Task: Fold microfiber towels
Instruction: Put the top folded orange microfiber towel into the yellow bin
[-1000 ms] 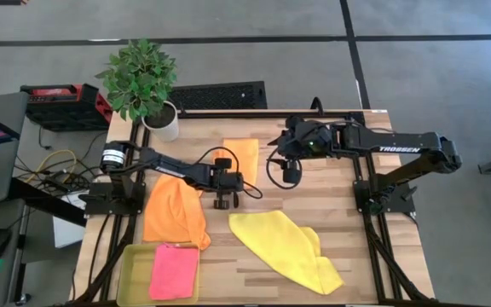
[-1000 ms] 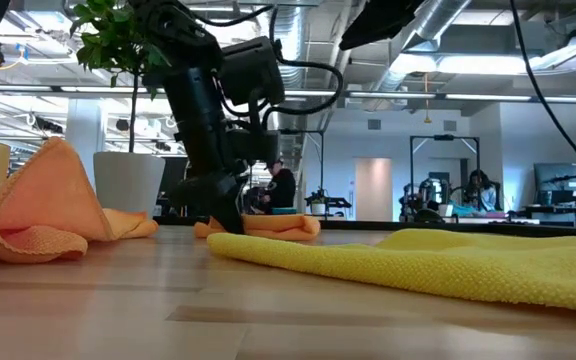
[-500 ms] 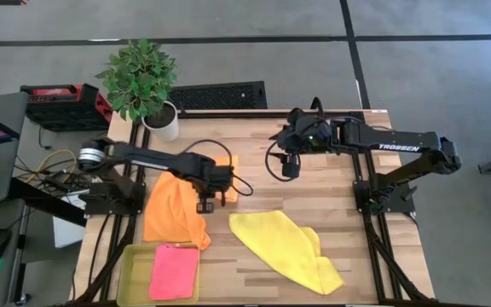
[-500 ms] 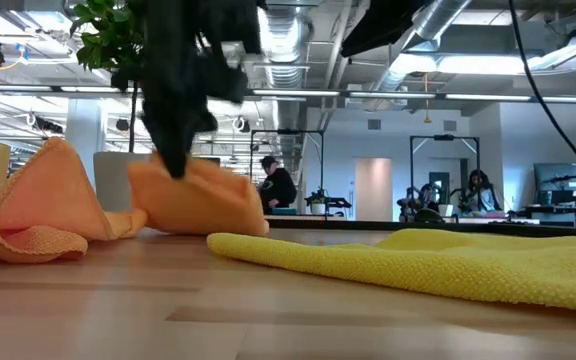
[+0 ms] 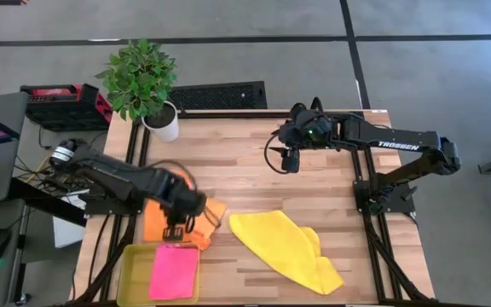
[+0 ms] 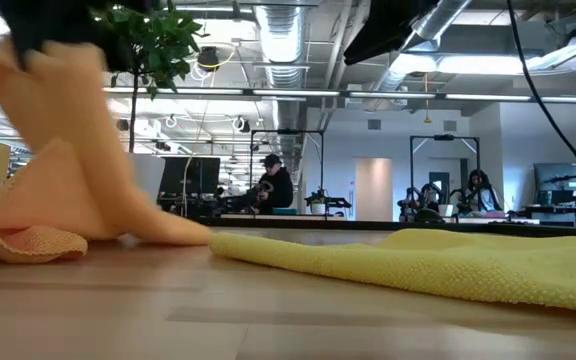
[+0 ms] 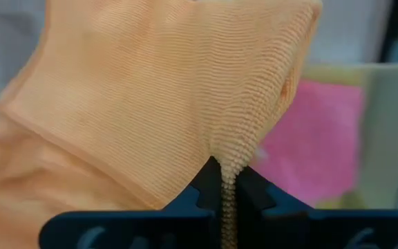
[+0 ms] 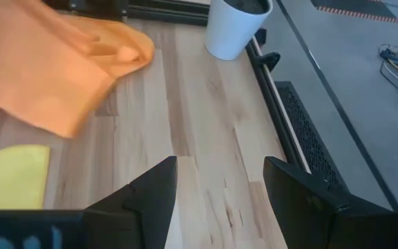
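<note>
High view: left gripper [image 5: 175, 232] was raised well above the near-left part of the bench [image 5: 314, 183], by the tray [image 5: 131, 273], carrying an orange towel [image 5: 205, 213]. The arm covered much of that cloth, so only its edge toward the yellow towel [image 5: 288, 249] showed. A second orange towel [image 5: 158, 213] lay heaped under and beside the arm; where one orange cloth ended and the other began could not be told from above. The pink towel [image 5: 174, 270] lay flat inside the tray.

Left wrist view settled the grip: a gathered fold of the orange towel [image 7: 164, 90] ran down between the two dark fingers [image 7: 209, 190], which were pinched tight on it. Pink towel [image 7: 320, 145] and tray wall [image 7: 392, 131] appeared behind, blurred.

Low view: orange towel [image 6: 78, 150] hung as a smeared drape at the left edge; the gripper holding it was cut off at the top. The heaped orange towel [image 6: 28, 225] sat behind it and the yellow towel [image 6: 418, 265] stretched across the foreground. A person [image 6: 273, 185] sat far off in the room.

Right gripper [image 5: 290, 161] hovered over the far middle of the bench, well apart from every towel. Right wrist view showed its fingers [image 8: 154, 197] spread wide with bare wood between, plus a white pot [image 8: 237, 28].
</note>
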